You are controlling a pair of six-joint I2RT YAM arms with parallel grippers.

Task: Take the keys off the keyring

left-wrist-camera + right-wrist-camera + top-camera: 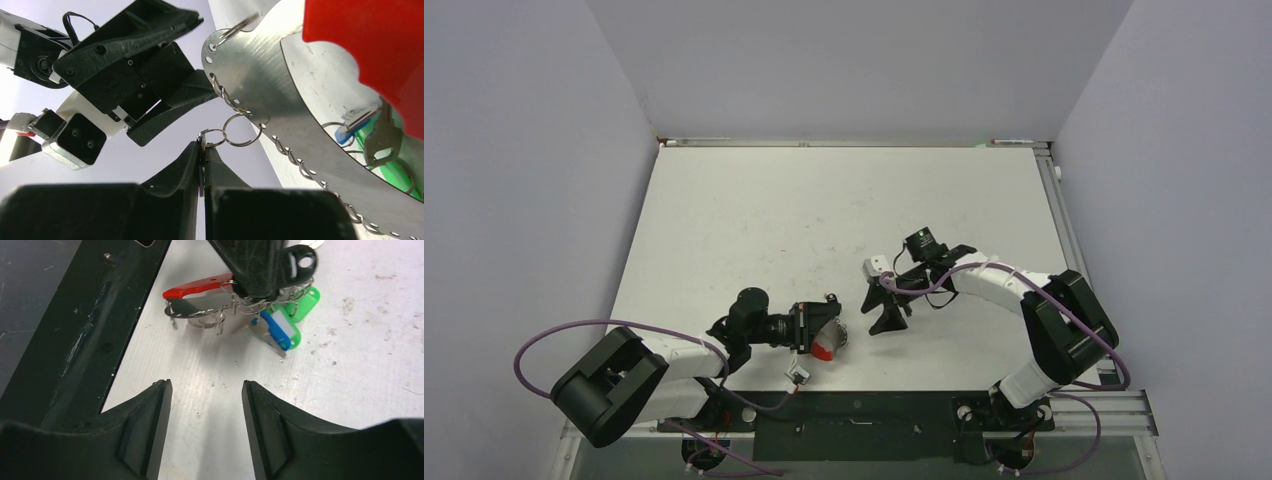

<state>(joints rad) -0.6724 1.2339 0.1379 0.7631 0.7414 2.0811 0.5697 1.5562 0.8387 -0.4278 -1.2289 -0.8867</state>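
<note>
The keyring (824, 348), a red and grey band, hangs at my left gripper (832, 322) just above the table. In the left wrist view my left gripper (202, 143) is shut on a thin flat key that hangs by small wire rings (242, 131) from the grey band (260, 65); the red band (370, 40) is at top right. Keys with blue and green tags (352, 125) hang inside the loop. My right gripper (886, 305) is open and empty. In its own view my right gripper (205, 388) faces the keyring (197, 291), the blue tag (280, 326) and the green tag (306, 299).
The black base plate (75, 330) runs along the table's near edge, left of the keyring in the right wrist view. The white table (824, 210) stretches back to the grey walls. A small white cable plug sits on the left arm.
</note>
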